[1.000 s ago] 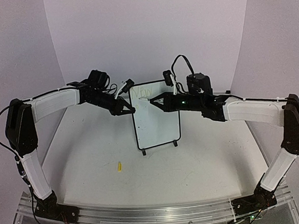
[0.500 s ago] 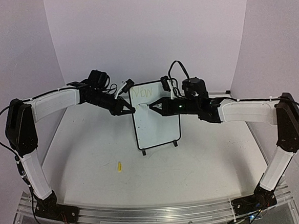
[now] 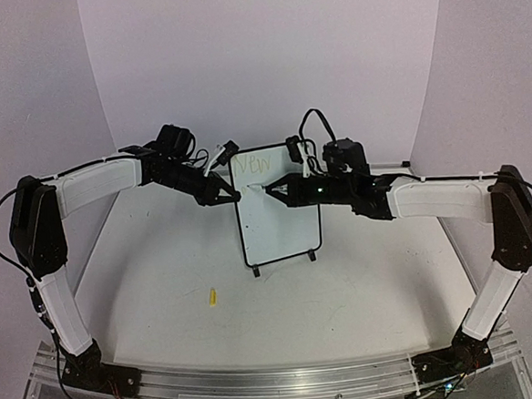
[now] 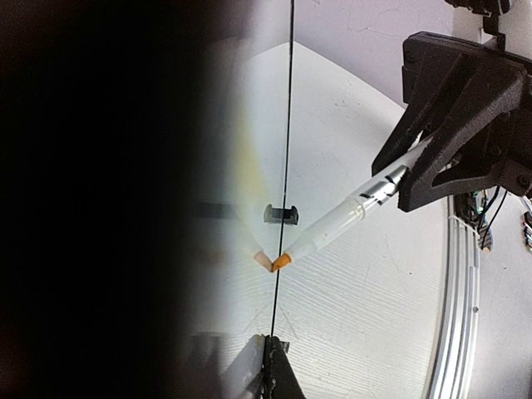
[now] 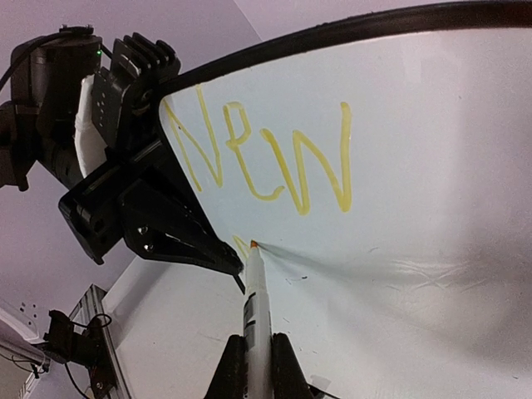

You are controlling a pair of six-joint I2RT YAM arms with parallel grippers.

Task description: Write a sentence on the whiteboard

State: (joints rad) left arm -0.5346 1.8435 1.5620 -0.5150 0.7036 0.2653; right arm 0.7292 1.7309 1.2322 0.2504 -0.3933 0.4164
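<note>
The whiteboard (image 3: 281, 221) stands upright at the table's middle; the left wrist view sees it edge-on as a thin black line (image 4: 288, 150). My left gripper (image 3: 232, 196) is shut on its left edge (image 4: 270, 366). The sentence (image 5: 266, 158) reads "New" in yellow near the board's top (image 3: 253, 167), with a short fresh stroke (image 5: 239, 245) under its first letter. My right gripper (image 5: 253, 357) is shut on a white marker (image 5: 256, 307). The marker's orange tip (image 4: 282, 261) touches the board just below "New", close to the left gripper's tips (image 5: 229, 256).
A small yellow marker cap (image 3: 213, 297) lies on the table in front of the board, to its left. The board's two black feet (image 3: 255, 271) rest on the white tabletop. A metal rail (image 3: 278, 377) runs along the near edge.
The right arm has moved a little, lowering the marker tip at the board's left side below "New". The left arm and board have stayed still.
</note>
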